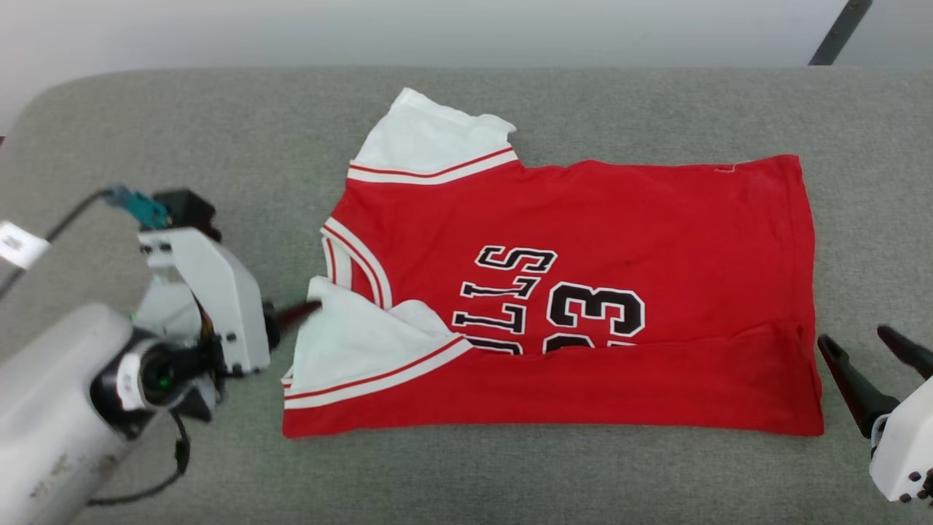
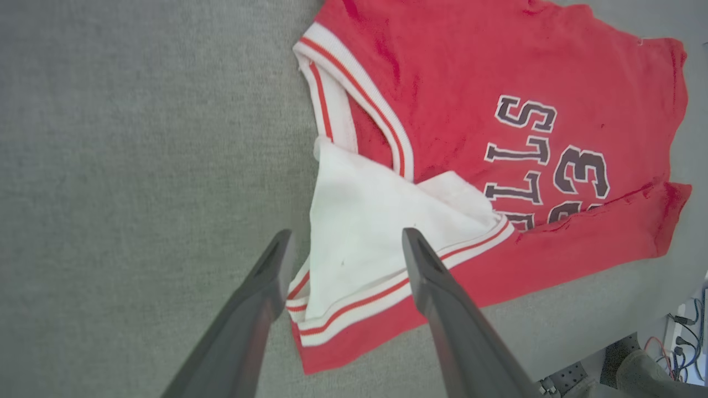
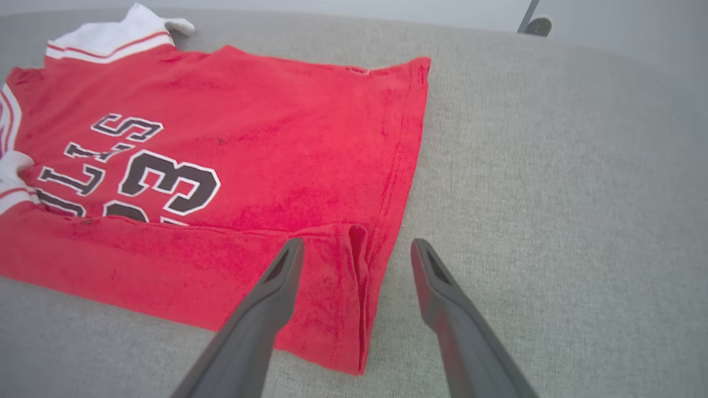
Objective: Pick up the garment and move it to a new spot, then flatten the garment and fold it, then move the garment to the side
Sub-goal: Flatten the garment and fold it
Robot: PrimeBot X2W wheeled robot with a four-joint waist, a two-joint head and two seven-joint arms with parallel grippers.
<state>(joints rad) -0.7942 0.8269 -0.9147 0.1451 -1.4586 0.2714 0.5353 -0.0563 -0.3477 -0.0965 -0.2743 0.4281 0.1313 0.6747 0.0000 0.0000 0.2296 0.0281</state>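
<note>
Lying part-folded, garment [image 1: 619, 219], left gripper [image 2: 347, 235] and right gripper [image 3: 357, 243] spread wide

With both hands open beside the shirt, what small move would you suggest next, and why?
I would probably reach the left hand toward the far sleeve and the right hand toward the far hem corner. The shirt has its near edge already folded over the lettering, the far half lies unfolded, and both hands are open, holding nothing.
</note>
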